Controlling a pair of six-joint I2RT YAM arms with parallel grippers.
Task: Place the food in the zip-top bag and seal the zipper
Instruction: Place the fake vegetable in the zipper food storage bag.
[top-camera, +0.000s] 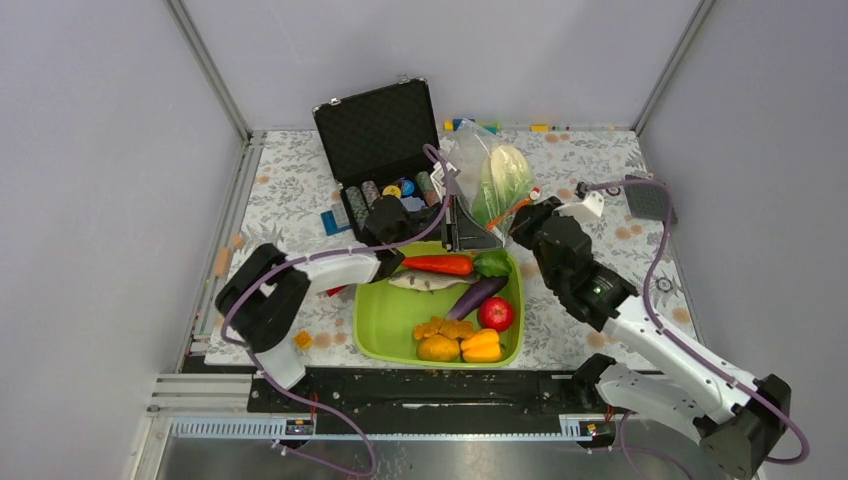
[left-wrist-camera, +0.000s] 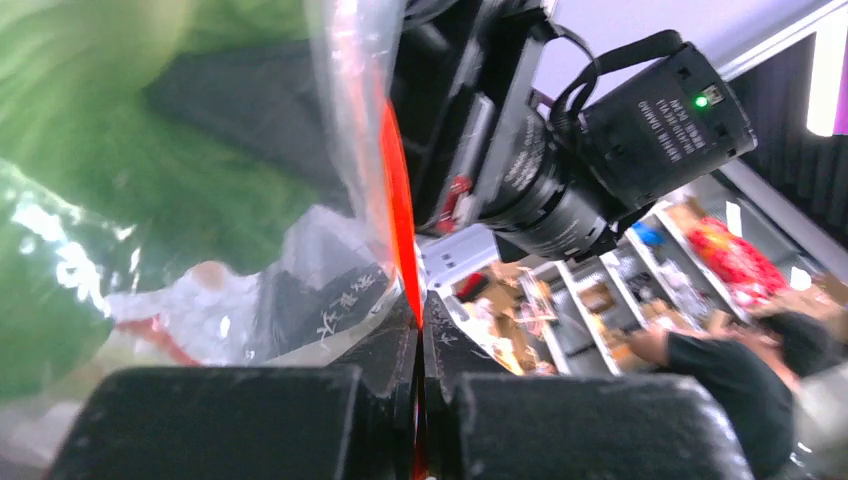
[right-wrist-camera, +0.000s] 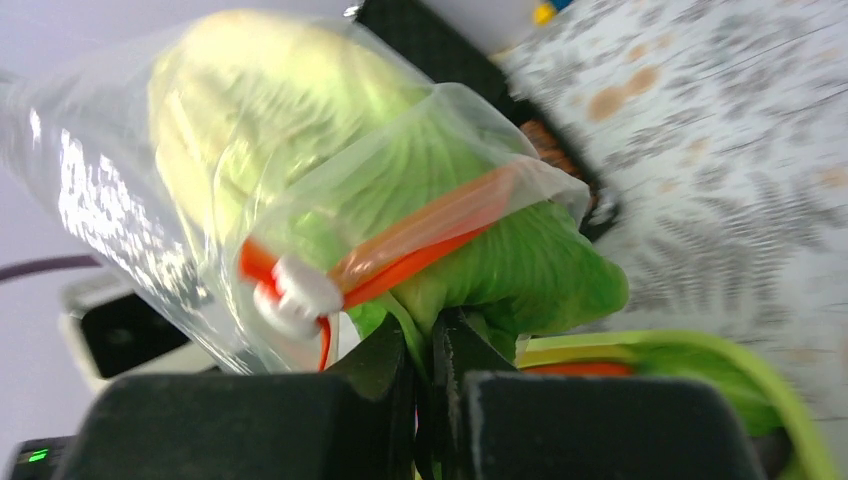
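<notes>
The zip-top bag (top-camera: 468, 150) is at the far side of the lime-green tray (top-camera: 390, 318), and both arms are at its mouth. The left gripper (left-wrist-camera: 421, 312) has its fingers pressed together on the zipper (right-wrist-camera: 430, 245), and the orange-red strip runs straight into the seam between them. The right gripper (right-wrist-camera: 424, 338) is closed tightly too, pinching a lettuce leaf just below the strip, not far from the white slider (right-wrist-camera: 298, 290). From above, the long axis of the strip goes about from 8 o'clock to 2 o'clock, with the left gripper at the 8 o'clock end and the right gripper toward the 2 o'clock end, so the mouth faces roughly 6 o'clock, toward the tray. Only the lettuce (top-camera: 505, 170) is inside, and its lower end seems to bulge out under the strip. The other food lies in the tray, at 6 o'clock from both grippers: the carrot (top-camera: 438, 264) just beside the left gripper, then the fish (top-camera: 425, 283), the eggplant (top-camera: 478, 296), the apple (top-camera: 496, 313) and the peppers (top-camera: 460, 345) at the near edge. I judge that the coming move depends on this: both grippers are busy, so 1 must release before any piece can be fetched. The left one is nearer to the carrot, whose long axis lies from 9 to 3 o'clock, almost along the mouth, so it would need turning to enter end first
</notes>
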